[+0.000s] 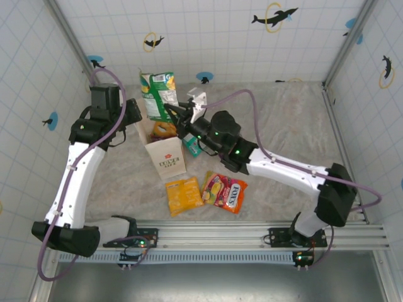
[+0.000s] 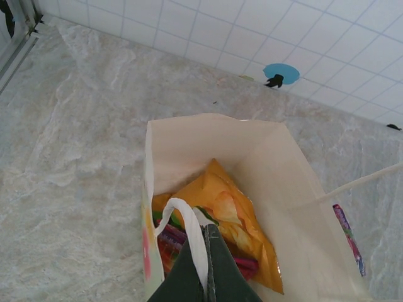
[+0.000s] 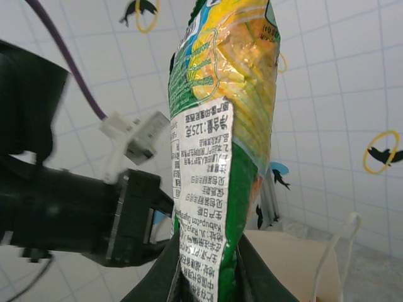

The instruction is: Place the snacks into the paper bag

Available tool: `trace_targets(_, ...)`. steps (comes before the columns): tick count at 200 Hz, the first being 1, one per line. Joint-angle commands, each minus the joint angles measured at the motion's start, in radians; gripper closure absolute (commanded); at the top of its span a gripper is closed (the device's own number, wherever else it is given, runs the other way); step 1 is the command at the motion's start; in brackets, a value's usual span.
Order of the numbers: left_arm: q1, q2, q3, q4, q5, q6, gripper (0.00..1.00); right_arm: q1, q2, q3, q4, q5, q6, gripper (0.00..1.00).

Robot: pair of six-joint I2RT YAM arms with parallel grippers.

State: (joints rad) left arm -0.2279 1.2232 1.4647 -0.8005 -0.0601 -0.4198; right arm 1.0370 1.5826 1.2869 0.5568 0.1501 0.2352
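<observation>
Right gripper of mine pinches the green packet upright near the open paper bag — my left gripper, pressed together, nips the bag's white cord handle.

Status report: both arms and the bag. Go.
Left fingers shut on cord handle. Right fingers shut on green packet, upright by the paper bag, not yet in. Orange packet and FOX'S bag lie on table.
</observation>
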Motion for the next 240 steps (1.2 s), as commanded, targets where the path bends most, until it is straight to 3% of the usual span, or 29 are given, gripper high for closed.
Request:
trace_targets(1, 0.006, -0.027, -0.019, 0.012, -0.005, 0.003, 1.00, 0.006, 0.050, 0.076, 0.057, 0.054, 0.009, 0.97)
trace_targets(58, 0.006, -0.023, -0.022, 0.009, -0.009, 0.009, 1.00, 0.009, 0.133, 0.127, 0.016, 0.065, 0.024, 0.92)
trace_targets(85, 0.006, -0.019, -0.019, 0.009, -0.010, 0.012, 1.00, 0.009, 0.144, 0.152, -0.017, 0.040, 0.021, 0.61)
trace_targets(105, 0.006, -0.015, -0.015, 0.009, -0.012, 0.014, 1.00, 0.009, 0.128, 0.146, -0.027, 0.043, 0.014, 0.52)
trace_targets(202, 0.007, -0.001, -0.022, 0.018, -0.010, 0.020, 1.00, -0.019, -0.127, -0.119, -0.087, 0.118, -0.030, 0.50)
trace_targets(240, 0.007, -0.004, -0.036, 0.035, 0.000, 0.019, 1.00, -0.144, -0.293, -0.329, -0.229, 0.077, 0.148, 0.50)
